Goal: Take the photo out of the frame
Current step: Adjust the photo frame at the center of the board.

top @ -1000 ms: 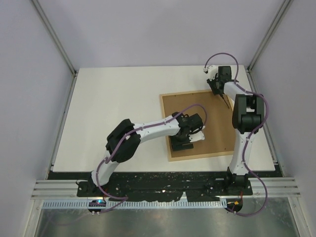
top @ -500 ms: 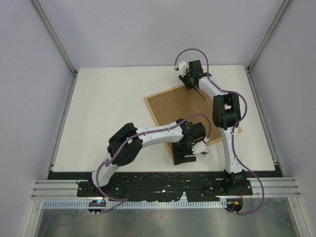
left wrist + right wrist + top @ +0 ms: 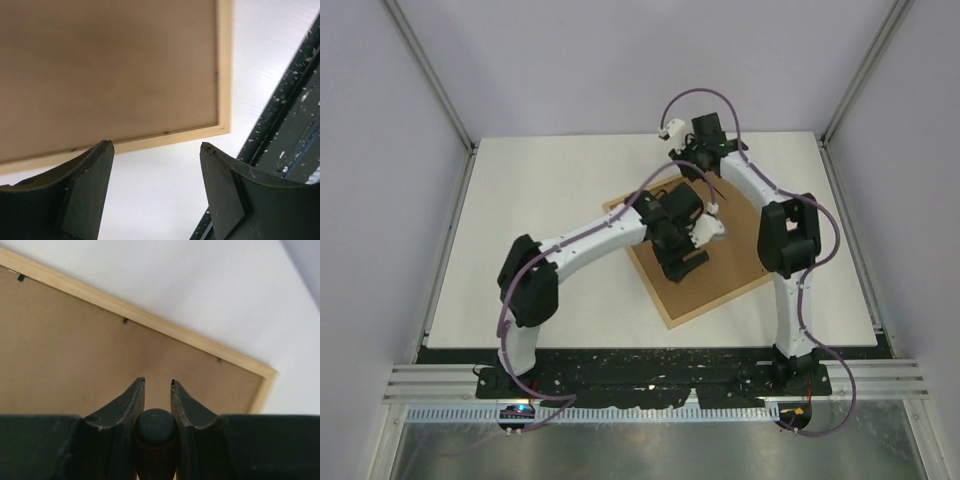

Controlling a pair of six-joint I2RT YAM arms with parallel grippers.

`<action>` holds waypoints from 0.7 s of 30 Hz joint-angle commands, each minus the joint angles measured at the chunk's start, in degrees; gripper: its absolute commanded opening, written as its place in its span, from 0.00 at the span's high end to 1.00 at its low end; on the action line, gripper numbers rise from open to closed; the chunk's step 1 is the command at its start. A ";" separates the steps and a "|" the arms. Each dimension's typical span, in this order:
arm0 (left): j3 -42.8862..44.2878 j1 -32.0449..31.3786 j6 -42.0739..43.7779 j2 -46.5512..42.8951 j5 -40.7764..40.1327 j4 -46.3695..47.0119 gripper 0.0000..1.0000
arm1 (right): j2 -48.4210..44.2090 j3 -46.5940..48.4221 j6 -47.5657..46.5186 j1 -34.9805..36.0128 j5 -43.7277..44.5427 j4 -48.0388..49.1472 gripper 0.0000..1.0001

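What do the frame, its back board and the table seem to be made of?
Frame: light wood, apparently unvarnished, in thin pale yellow strips with a dull surface.
Back board: probably fibreboard, with an even matt brown face and no visible grain.
Table: hard to say, perhaps plastic sheet or painted board. It is smooth, matt and white, with faint fine lines in the left wrist view.

Frame (image 3: 722,272) back-up on tbl (image 3: 540,200), ctr-right
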 commanded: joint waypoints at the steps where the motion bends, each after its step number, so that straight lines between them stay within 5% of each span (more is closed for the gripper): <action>1: -1.27 6.21 -0.65 -11.03 -5.02 5.23 0.26 | -19.85 -4.62 -0.70 -5.30 0.82 -1.84 0.92; 7: 4.60 13.76 -0.64 -8.15 -17.67 6.02 0.17 | -34.53 -22.28 -4.74 -12.24 2.49 -2.73 0.92; 14: 22.35 20.71 -2.05 6.77 -24.98 1.28 0.00 | -45.89 -43.90 -9.49 -19.46 3.19 -2.21 0.92; 21: 37.13 26.33 -1.17 17.08 -17.19 -3.12 0.00 | -54.86 -57.19 -16.78 -25.70 4.07 -3.26 0.92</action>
